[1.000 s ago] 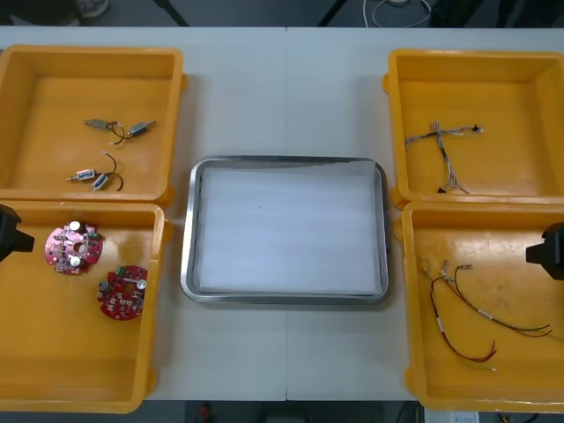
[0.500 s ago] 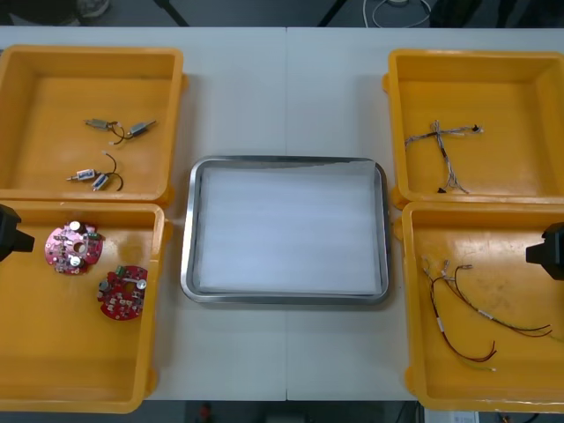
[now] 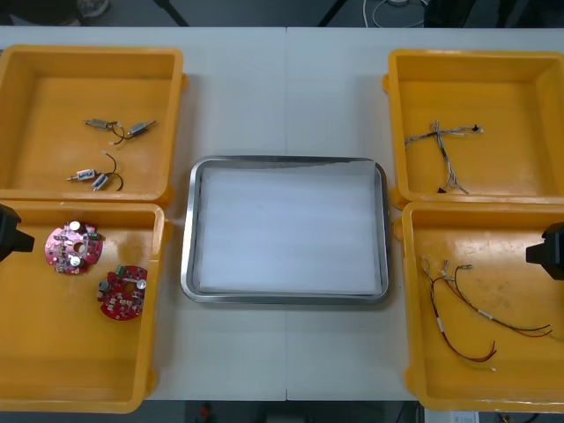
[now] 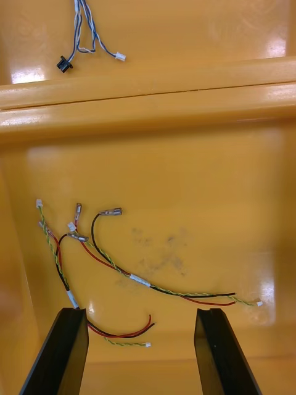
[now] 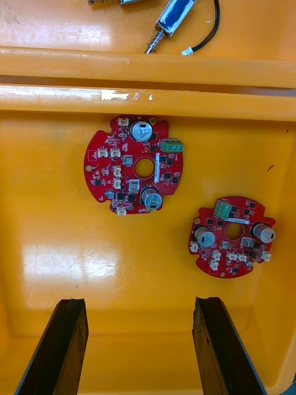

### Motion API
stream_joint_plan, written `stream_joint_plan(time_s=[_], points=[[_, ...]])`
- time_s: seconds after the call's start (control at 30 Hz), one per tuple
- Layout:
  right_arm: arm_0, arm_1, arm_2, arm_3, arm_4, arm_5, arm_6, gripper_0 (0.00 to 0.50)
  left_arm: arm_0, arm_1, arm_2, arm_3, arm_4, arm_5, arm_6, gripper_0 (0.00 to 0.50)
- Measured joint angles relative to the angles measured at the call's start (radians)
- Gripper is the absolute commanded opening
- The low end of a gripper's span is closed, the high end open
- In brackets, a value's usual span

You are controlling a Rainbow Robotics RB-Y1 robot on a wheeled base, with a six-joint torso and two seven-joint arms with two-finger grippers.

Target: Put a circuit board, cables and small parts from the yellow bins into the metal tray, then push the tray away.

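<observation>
Unmoved since the earlier frames, two round red circuit boards (image 5: 135, 165) with silver components lie in the bench's near-left yellow bin (image 3: 53, 352) before the spread left pincer (image 5: 139, 302); the right pincer (image 4: 140, 311), likewise spread, faces cables (image 4: 140, 281), both arms largely cut off.

From above, the picture's side edges cut both my arms down to black stubs. My left claw (image 5: 139, 303) is over the near left yellow bin (image 3: 150, 291), my right claw (image 4: 139, 311) over the near right yellow bin (image 3: 414, 352). Those bins' outer walls run off the picture too. The small metal parts (image 3: 110, 154) in the far left bin are too small from above to tell their kind. In my left wrist view one of them is cut off partway. In my right wrist view the blue and white cable (image 4: 83, 34) beyond the bin wall runs out of the picture. A red and black cable (image 4: 92, 271) slips behind one finger (image 4: 65, 352).
</observation>
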Motion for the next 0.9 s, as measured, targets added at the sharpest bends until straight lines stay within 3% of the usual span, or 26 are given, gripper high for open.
stream_joint_plan(time_s=[0.9], points=[[0.0,0.0,0.0,0.0,0.0,0.0,0.0,0.5,0.0,0.0,0.0,0.0,0.0,0.0,0.0,0.5]])
